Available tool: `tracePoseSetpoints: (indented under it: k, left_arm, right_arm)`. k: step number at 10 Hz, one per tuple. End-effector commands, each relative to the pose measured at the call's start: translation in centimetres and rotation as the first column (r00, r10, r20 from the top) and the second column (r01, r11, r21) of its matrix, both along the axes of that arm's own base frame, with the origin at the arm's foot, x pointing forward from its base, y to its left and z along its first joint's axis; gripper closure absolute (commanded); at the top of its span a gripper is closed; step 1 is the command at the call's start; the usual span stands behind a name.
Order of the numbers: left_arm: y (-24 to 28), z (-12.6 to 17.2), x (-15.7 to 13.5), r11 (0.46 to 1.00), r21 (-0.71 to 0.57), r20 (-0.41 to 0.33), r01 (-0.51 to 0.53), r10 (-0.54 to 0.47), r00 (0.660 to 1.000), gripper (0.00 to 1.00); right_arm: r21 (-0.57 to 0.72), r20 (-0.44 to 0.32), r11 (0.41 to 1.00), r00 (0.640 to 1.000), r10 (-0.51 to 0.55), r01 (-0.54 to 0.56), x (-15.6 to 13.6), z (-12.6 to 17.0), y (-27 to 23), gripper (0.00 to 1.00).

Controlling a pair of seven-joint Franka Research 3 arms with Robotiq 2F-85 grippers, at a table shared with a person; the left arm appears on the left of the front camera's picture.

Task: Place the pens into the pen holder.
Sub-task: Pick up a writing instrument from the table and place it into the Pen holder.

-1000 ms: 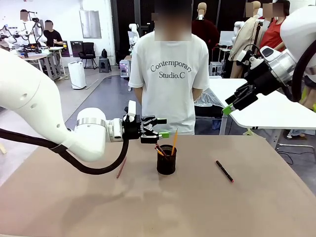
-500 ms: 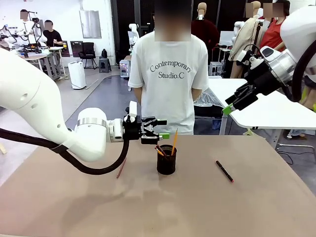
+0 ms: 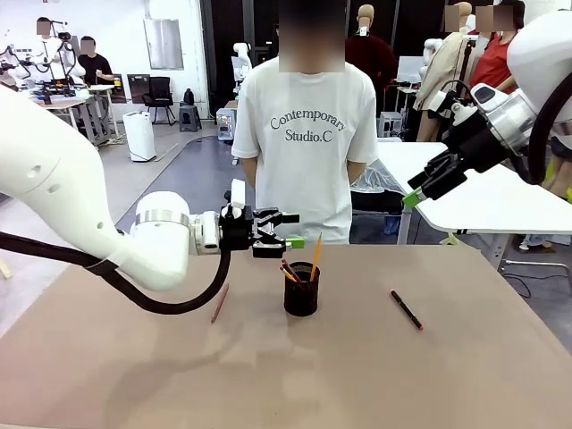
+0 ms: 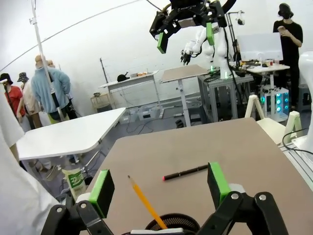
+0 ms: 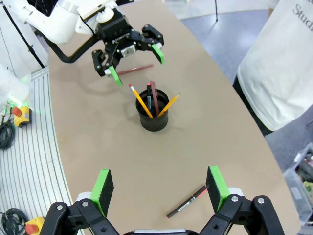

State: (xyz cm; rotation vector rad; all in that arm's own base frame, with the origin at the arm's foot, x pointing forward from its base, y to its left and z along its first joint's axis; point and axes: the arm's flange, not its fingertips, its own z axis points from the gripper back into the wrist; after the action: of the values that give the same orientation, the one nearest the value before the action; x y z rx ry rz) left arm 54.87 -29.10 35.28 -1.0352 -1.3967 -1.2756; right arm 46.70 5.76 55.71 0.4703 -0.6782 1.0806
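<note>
Starting with the tan table (image 3: 465, 375), stretched across the whole foreground. Behind its far edge, a person (image 3: 308, 152) in a white printed T-shirt, standing square to the middle. Coming in from the left side, the bulky white left arm (image 3: 63, 197), reaching level toward the centre. High on the right side, the right arm (image 3: 527, 80), held well clear of the tabletop.

Now the left gripper (image 3: 293, 230), turned on its side just above and to the left of the pen holder (image 3: 301, 293), fingers spread wide with nothing between them. Up top, the right gripper (image 5: 159, 190), fingers just as wide apart, empty, looking down on the scene from well above.

Down to the pen holder itself: upright at mid-table, with two yellow-orange pens (image 5: 141, 100) and a reddish-brown pen (image 5: 153, 94) leaning inside. Left of the holder, beneath the left arm, a reddish pen (image 3: 220, 302) flat on the table. Well off to the right, the black pen with red tip (image 3: 406, 309), also flat, touching nothing else.
</note>
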Motion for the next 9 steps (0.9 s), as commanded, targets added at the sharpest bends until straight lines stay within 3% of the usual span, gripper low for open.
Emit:
tracePoseSetpoints:
  k: [1,3,5,6,7,9]
  left_arm:
    - [2.2,2.5,-2.9,0.991,0.113,-0.040,-0.078,0.083,0.996,0.00]
    - [4.6,6.1,-5.3,0.961,0.223,-0.076,-0.165,0.186,0.980,0.00]
    - [5.7,9.5,-7.0,0.915,0.309,-0.057,-0.258,0.289,0.956,0.00]
    - [5.7,10.6,-7.9,0.869,0.409,-0.070,-0.278,0.333,0.940,0.00]
    - [5.9,11.5,-8.4,0.829,0.472,-0.103,-0.299,0.388,0.916,0.00]
    - [6.4,11.6,-8.3,0.747,0.616,-0.252,-0.250,0.487,0.836,0.00]
  right_arm:
    - [0.006,-0.002,1.000,1.000,0.002,-0.001,0.0,0.1,0.0,0.00]
    - [0.006,-0.002,1.000,1.000,0.002,-0.001,0.0,0.1,0.0,0.00]
    - [0.006,-0.002,1.000,1.000,0.002,-0.001,0.0,0.1,0.0,0.00]
    - [0.006,-0.002,1.000,1.000,0.002,-0.001,0.0,0.1,0.0,0.00]
    - [0.006,-0.002,1.000,1.000,0.002,-0.001,0.0,0.1,0.0,0.00]
    - [0.006,-0.002,1.000,1.000,0.002,-0.001,0.0,0.1,0.0,0.00]
